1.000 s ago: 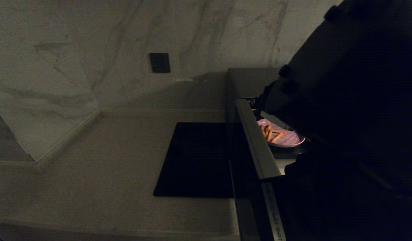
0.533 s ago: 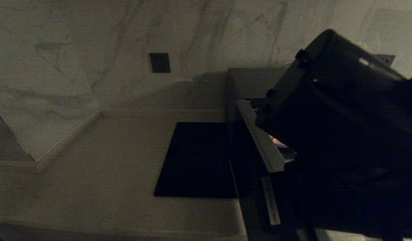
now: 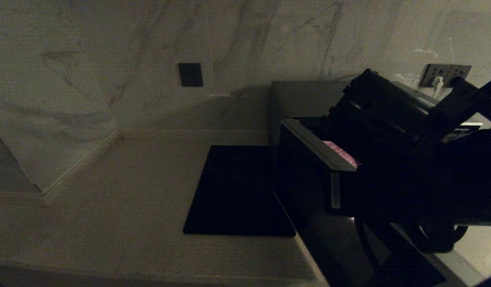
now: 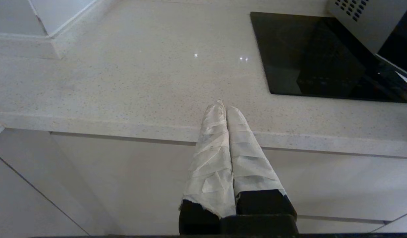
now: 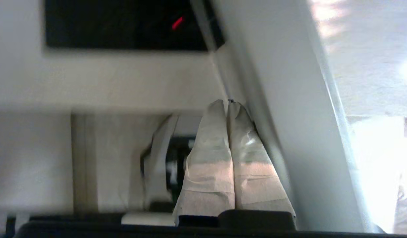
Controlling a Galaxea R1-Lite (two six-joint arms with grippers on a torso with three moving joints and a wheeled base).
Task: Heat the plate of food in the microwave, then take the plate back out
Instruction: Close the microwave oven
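Left pincer (image 4: 226,107): fingers pressed together, empty, hanging over the desk's (image 4: 130,76) near edge.
Right pincer (image 5: 228,104): fingers together, nothing held, tips against the microwave's door (image 3: 309,175).
Black mat (image 3: 233,191): flat on desk, beside microwave (image 3: 301,99).
Plate of food (image 3: 341,153): inside microwave, sliver visible behind the partly open door.

Dim marble wall (image 3: 110,59), pale speckled counter (image 4: 140,66).

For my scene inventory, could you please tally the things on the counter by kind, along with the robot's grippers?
Microwave: 1
Plate of food: 1
Black mat: 1
Grippers: 2, the left gripper and the right gripper, both shut
Total: 5
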